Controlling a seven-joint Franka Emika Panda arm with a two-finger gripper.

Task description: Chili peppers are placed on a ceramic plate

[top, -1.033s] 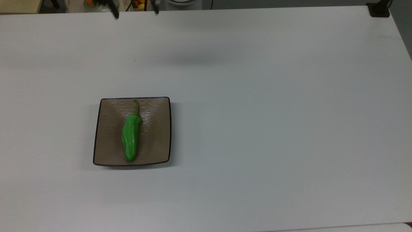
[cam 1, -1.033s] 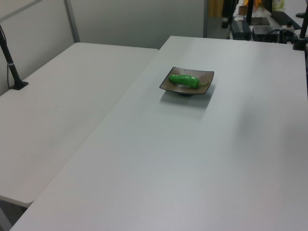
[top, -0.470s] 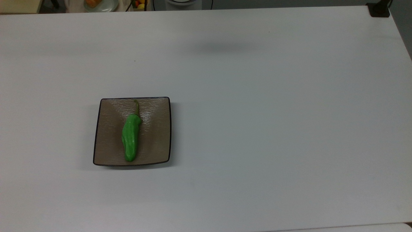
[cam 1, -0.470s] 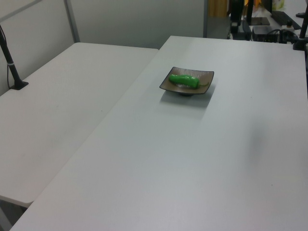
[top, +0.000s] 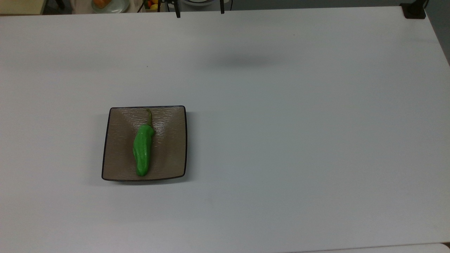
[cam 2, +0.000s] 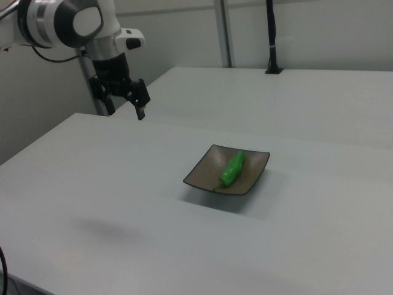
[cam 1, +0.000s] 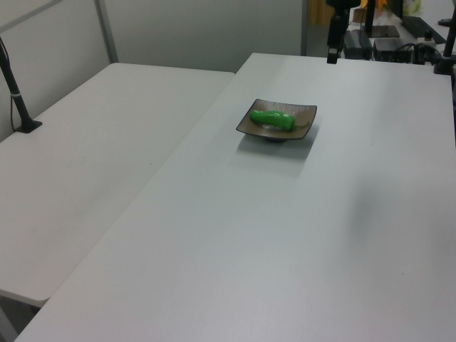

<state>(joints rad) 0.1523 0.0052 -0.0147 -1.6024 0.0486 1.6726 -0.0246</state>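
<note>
On the tabletop (top: 281,140), we are seeing the pepper (top: 142,151) lying lengthwise inside the plate (top: 117,168), so our empty gripper (cam 2: 124,109) is hanging high and well apart, fingers spread.

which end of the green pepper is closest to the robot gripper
The thin brownish stem end of the glossy green pepper; it points toward the black gripper, while the rounded tip faces away.
</note>
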